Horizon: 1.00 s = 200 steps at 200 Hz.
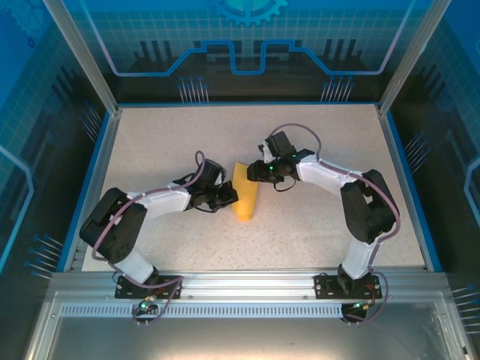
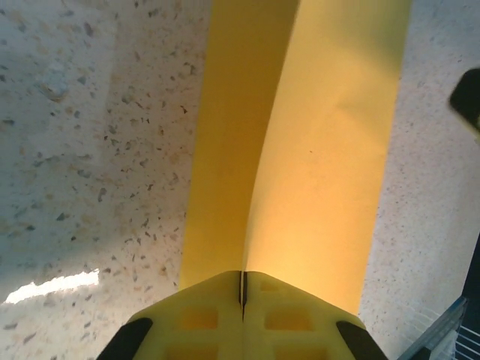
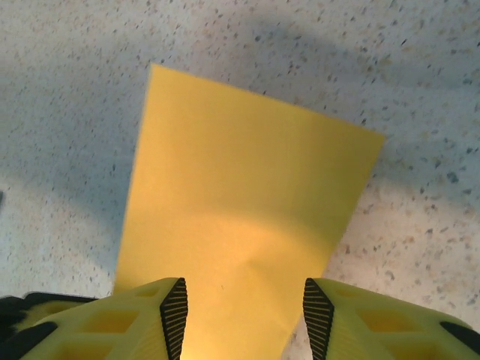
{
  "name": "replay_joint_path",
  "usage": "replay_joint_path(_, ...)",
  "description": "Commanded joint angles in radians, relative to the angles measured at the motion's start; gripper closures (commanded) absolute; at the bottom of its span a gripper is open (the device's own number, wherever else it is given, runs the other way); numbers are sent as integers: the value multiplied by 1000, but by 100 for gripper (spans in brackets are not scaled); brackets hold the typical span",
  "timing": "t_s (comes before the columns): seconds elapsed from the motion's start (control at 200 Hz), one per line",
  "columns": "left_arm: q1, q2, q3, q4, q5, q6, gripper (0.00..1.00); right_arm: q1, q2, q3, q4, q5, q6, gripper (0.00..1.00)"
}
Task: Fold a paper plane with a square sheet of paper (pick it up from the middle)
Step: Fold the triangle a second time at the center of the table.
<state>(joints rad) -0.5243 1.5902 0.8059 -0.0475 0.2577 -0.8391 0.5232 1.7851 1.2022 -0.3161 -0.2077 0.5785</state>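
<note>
Yellow fingers of the left end effector (image 2: 242, 289) are being shown closest to the lens in the left wrist view. They are being pressed fully together, with only a thin seam being left between them. An edge of the square sheet of paper (image 2: 330, 150) is being pinched in that seam. From there the orange-yellow sheet is being seen running away across the speckled desk (image 2: 90, 150), one layer lying flat and a second layer being lifted in a gentle curve above it.

In the right wrist view, the right end effector (image 3: 246, 319) is being held partly open, with its two ribbed black pads (image 3: 174, 315) being set on either side of the paper's near end. Nothing is being clamped there: a sliver of desk is being shown between the paper's edge and the right-hand pad. Whether the other pad is touching the sheet cannot be told.

From the top external view, the paper is being seen as a narrow folded rectangle near the middle of the desk, between the two arms. It is being met by the left end effector at its left long edge and by the right end effector near its far right corner.
</note>
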Motion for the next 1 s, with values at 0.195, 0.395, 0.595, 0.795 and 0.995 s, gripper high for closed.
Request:
replay_joint_path(0.195,29,-234,52,-280,-146,85,98,14,-204,-74,60,55,10,50)
replay_joint_path(0.395,37,-365,170,-507,-252,198,97,15,-281,-119,99,76,18,43)
replay_joint_path(0.595,37,-357,226,-591,-293,273,95,16,-286,-144,132,81,35,39)
replay_joint_path(0.795,37,-224,149,-419,-154,222,95,32,-253,-147,143,82,47,40)
replay_joint_path(0.995,38,-98,67,-225,-63,197,95,64,-171,-123,153,56,44,45)
